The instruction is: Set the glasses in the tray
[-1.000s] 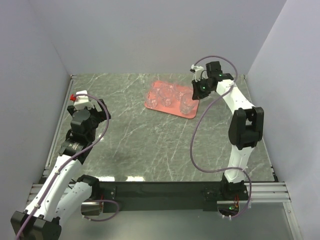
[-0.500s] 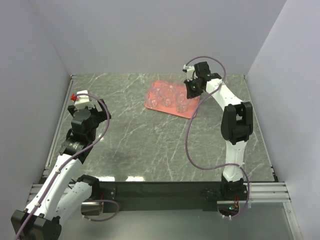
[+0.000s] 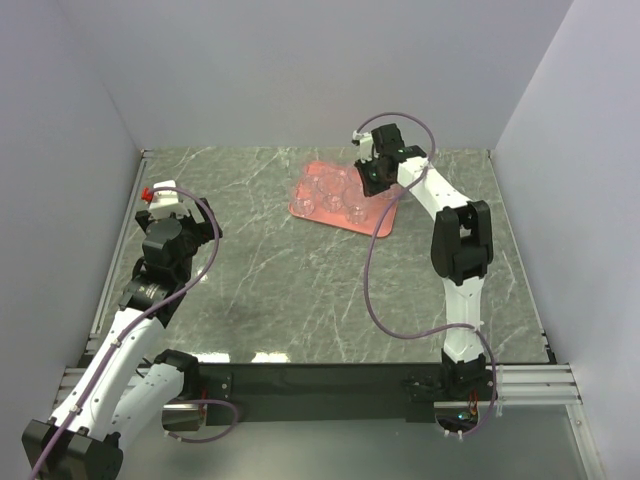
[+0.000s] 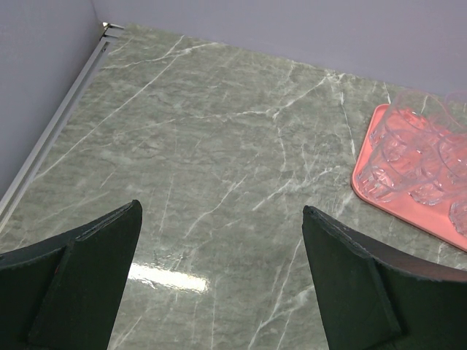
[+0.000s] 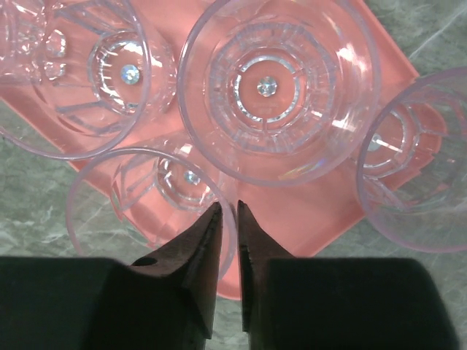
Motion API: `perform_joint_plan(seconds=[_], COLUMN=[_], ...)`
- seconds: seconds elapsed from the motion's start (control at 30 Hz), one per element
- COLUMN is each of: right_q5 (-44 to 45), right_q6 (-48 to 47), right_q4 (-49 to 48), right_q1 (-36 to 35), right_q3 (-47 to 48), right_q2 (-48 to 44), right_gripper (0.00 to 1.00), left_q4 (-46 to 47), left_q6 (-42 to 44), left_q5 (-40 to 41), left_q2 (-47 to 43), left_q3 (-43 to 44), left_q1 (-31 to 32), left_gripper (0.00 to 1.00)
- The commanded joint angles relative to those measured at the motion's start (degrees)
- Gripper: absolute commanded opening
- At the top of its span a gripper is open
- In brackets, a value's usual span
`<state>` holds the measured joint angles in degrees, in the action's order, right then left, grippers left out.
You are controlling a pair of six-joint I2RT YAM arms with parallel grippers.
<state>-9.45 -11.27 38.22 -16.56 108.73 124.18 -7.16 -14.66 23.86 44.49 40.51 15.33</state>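
Right wrist view, salmon-pink rectangular tray (image 5: pixel 321 219) holding clear round drinking glasses (image 5: pixel 266 84), right gripper (image 5: pixel 225 208) barely parted, left gripper (image 4: pixel 220 209) wide apart.

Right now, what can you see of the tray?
The tray is salmon-pink, flat, rectangular with rounded corners and a low rim; looks like plastic. It lies flat on the table, far side, about mid-width. Several clear glasses stand upright in it. The right gripper hangs over one edge, astride a glass rim.

left tool (image 4: pixel 220 211) wide, right tool (image 5: pixel 228 209) barely parted
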Motion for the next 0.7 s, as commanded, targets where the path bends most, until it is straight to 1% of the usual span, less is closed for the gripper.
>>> perform_joint_plan(seconds=[0.0,0.07,0.1,0.27,0.3,0.37,0.43,0.47,0.53,0.63,0.67], right_q5=[0.93,0.84,0.75,0.66,1.10,1.37,1.72,1.46,0.67,-0.56,-1.09], right_q6=[0.02,-0.42,-0.42,-1.39,-1.48,-2.09,-2.27,-2.53,-2.97,-3.41,-3.41], right_q4=[-1.57,-1.92,-1.92,-1.04,-0.87,-1.39,-2.35,-2.71,-3.41,-4.99,-5.34], right_q1=[-0.05,-0.14,-0.06,-0.05,0.03,0.38,0.73,1.26,2.05,3.90,4.60], right_q3=[2.28,1.14,0.79,-1.14,-1.76,-4.92,-7.90,-11.14,-14.75,-24.58,-26.44], right_q2=[-1.65,-2.62,-3.67,-7.54,-9.72,-12.54,-17.46,-19.31,-24.49,-32.05,-33.98], right_gripper=[0.29,0.34,0.40,0.45,0.47,0.48,0.51,0.51,0.54,0.58,0.59], left_q4=[1.01,1.01,1.01,1.01,1.09,1.18,1.18,1.18,1.36,1.45,1.62], left_q6=[0.59,0.59,0.59,0.59,0.59,0.51,0.59,0.51,0.59,0.59,0.59], left_q5=[0.40,0.31,0.31,0.40,0.40,0.31,0.23,0.05,-0.04,-0.48,-0.48], left_q2=[-0.63,-0.72,-0.72,-1.07,-1.25,-1.51,-1.60,-1.77,-1.77,-1.77,-1.86], left_q3=[0.80,0.80,0.71,0.62,0.62,0.62,0.45,0.53,0.45,0.27,0.27], left_q1=[-0.22,-0.22,-0.22,-0.22,-0.22,-0.22,-0.22,-0.22,-0.22,-0.22,-0.22], left_gripper=[0.97,0.97,0.97,0.97,0.97,0.97,0.98,0.98,0.98,0.98,0.98])
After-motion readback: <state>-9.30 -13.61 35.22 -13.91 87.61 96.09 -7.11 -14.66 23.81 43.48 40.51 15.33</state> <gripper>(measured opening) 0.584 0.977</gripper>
